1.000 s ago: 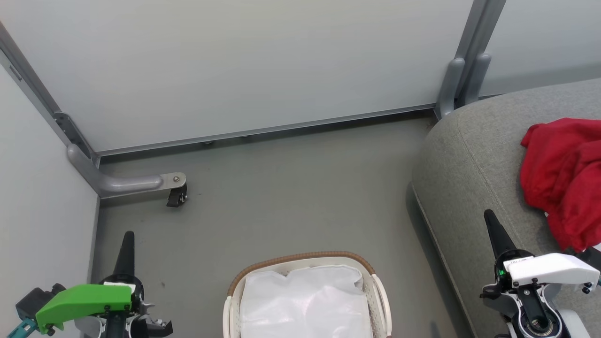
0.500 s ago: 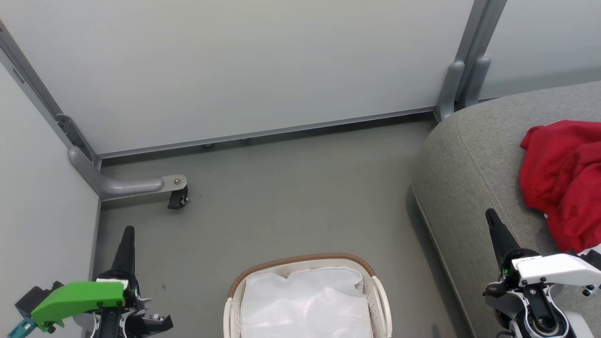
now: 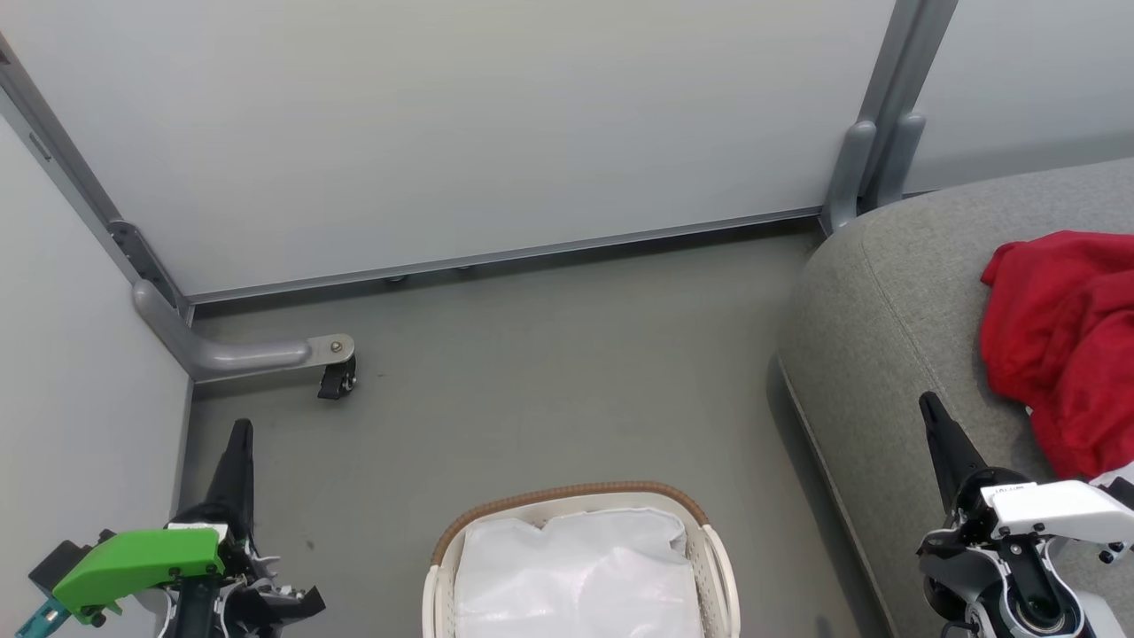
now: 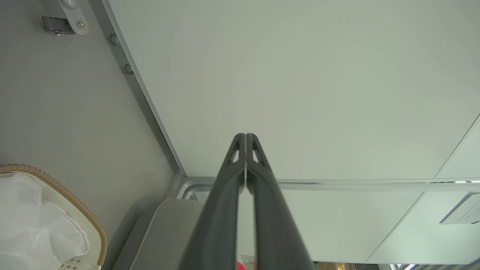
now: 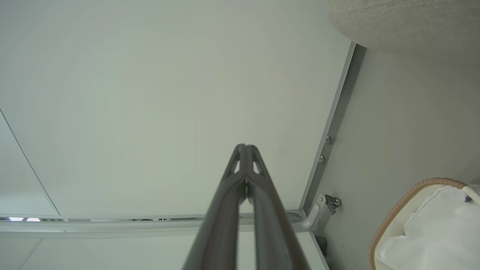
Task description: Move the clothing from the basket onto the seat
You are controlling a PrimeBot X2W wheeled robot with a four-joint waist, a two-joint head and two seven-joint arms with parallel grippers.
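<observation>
Bright red clothing (image 3: 1063,346) lies crumpled on the grey seat (image 3: 886,337) at the right edge of the head view. The basket (image 3: 567,496) stands on the floor at the bottom centre, with its white liner (image 3: 576,576) showing inside and no red in it. My left gripper (image 3: 240,429) is shut at the lower left, left of the basket, tips pressed together (image 4: 245,135). At the lower right my right gripper (image 3: 928,400) is shut over the seat's front part, left of the clothing, holding nothing (image 5: 245,146). The basket's tan rim shows in both wrist views (image 4: 75,202) (image 5: 408,191).
White partition panels (image 3: 443,133) close off the back and left. A grey foot with a caster wheel (image 3: 337,377) sticks out onto the floor at the left. A grey post (image 3: 873,151) stands by the seat's far corner. Grey floor (image 3: 549,372) lies between basket and wall.
The whole head view has shifted slightly downward, so the camera moved. Both grippers sit a little higher in that view; both remain shut. The clothing lies as before.
</observation>
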